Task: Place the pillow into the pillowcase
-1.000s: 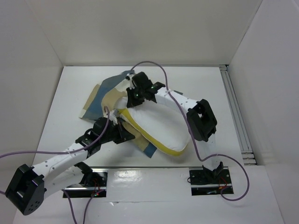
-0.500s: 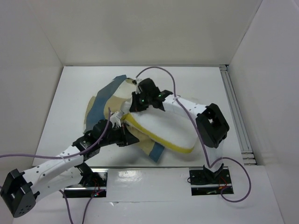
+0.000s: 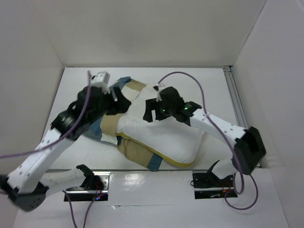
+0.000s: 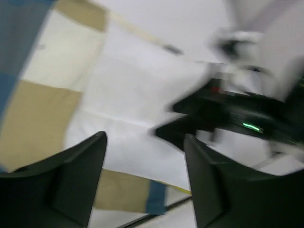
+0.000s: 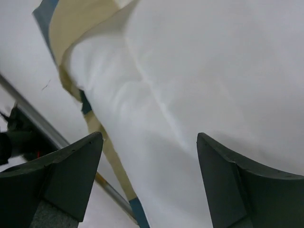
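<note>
Top external: pillow [image 3: 164,135] lies mid-surface, sprawled across the pillowcase [image 3: 110,126], w/ its yellow band along the near edge. Checked cloth pokes out on the left and underneath. Looks mostly outside the case; can't tell if the far-left corner is tucked in.

Wrist views: left gripper [image 4: 145,142] hangs raised over the spot where case meets pillow, jaws wide apart, nothing between them. The right gripper [image 5: 148,137] sits just above the pillow's white top, also spread wide, empty.

Risks, imo: w/ neither end held, the case mouth can flop shut, so a push would just shove pillow + case across the surface [image 3: 209,85]. A re-grab may pinch both cloth layers, or pillow fabric w/ the case, sealing the opening. Pillow's weight prob. pins the lower layer too.

Writing/brands: none legible; left wrist view is motion-blurred.
</note>
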`<state>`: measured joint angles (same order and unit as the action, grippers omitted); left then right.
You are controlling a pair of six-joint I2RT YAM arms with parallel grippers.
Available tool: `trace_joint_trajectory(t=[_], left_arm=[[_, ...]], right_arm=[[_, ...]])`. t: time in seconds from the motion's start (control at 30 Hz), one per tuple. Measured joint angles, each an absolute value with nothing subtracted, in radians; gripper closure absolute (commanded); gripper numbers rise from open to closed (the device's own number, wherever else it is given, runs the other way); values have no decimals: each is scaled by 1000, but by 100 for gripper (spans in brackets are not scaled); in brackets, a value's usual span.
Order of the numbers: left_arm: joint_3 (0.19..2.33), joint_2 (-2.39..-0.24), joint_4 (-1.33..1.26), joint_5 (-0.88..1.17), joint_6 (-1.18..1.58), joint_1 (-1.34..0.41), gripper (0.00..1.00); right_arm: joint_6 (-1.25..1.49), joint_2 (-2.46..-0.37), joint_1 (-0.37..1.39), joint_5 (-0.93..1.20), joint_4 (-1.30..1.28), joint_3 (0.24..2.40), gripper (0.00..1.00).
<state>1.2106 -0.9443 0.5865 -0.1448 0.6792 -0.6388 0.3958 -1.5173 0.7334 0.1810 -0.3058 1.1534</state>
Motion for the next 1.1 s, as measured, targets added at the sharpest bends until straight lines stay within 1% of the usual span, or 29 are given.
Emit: trace_joint_trajectory(t=[0.07, 0.1, 0.2, 0.27, 0.3, 0.37, 0.4, 0.43, 0.53, 0.6, 0.63, 0.67, 0.7, 0.73, 0.77, 0.8, 0.83, 0.87, 0.9, 0.93, 0.97, 1.0, 1.03, 1.1], left_arm=[[1351, -1149, 649, -249, 645, -621, 10], [1408, -1246, 655, -292, 625, -620, 9], [1556, -1573, 692, -417, 569, -614, 6], [1593, -1723, 721, -472, 534, -609, 6], [1601, -1774, 741, -490, 521, -606, 6], [1603, -1840, 778, -521, 491, -599, 6], [1603, -1859, 796, -534, 472, -597, 7], [1603, -1866, 807, -549, 466, -595, 9], [1617, -1873, 839, -582, 447, -578, 13], [1626, -1883, 847, -603, 449, -569, 21], [1626, -1890, 849, -609, 451, -565, 34], [1626, -1897, 854, -616, 450, -559, 34], [1626, -1906, 859, -618, 447, -556, 56], [1626, -1916, 862, -621, 448, -552, 68], [1626, -1924, 865, -619, 451, -549, 85], [1626, -1929, 867, -616, 448, -548, 99], [1626, -1932, 869, -610, 447, -546, 100], [1629, -1934, 874, -598, 441, -546, 100], [1637, -1935, 881, -585, 431, -546, 100], [1649, -1936, 888, -569, 421, -546, 100], [1662, -1936, 892, -540, 413, -546, 100], [1675, -1936, 897, -498, 401, -544, 100], [1692, -1936, 900, -445, 390, -544, 100], [1723, -1931, 900, -309, 369, -543, 100]], right_arm=[[419, -1390, 700, 85, -342, 1098, 12], [435, -1327, 679, 36, -355, 1068, 12], [499, -1158, 555, -71, -402, 965, 9], [537, -1097, 438, -102, -434, 910, 8], [556, -1079, 368, -101, -446, 878, 6], [579, -1060, 254, -93, -475, 822, 6], [587, -1056, 200, -82, -489, 796, 3], [595, -1054, 158, -64, -496, 775, 1], [601, -1049, 47, -26, -519, 722, 1], [605, -1049, 8, -4, -523, 696, 1], [606, -1049, -1, 15, -522, 681, 1], [606, -1049, -3, 24, -520, 673, 1], [609, -1050, -5, 40, -509, 657, 1], [611, -1052, -7, 61, -490, 632, 1], [615, -1056, -7, 78, -470, 608, 1], [623, -1062, -4, 96, -446, 584, 1], [632, -1071, -2, 109, -417, 561, 1], [641, -1079, 4, 121, -387, 541, 5], [652, -1090, 16, 135, -359, 529, 13], [663, -1100, 33, 147, -331, 522, 42], [669, -1106, 56, 157, -301, 519, 67], [682, -1108, 83, 165, -271, 518, 88], [693, -1107, 117, 165, -250, 523, 100], [704, -1108, 192, 149, -242, 559, 100]])
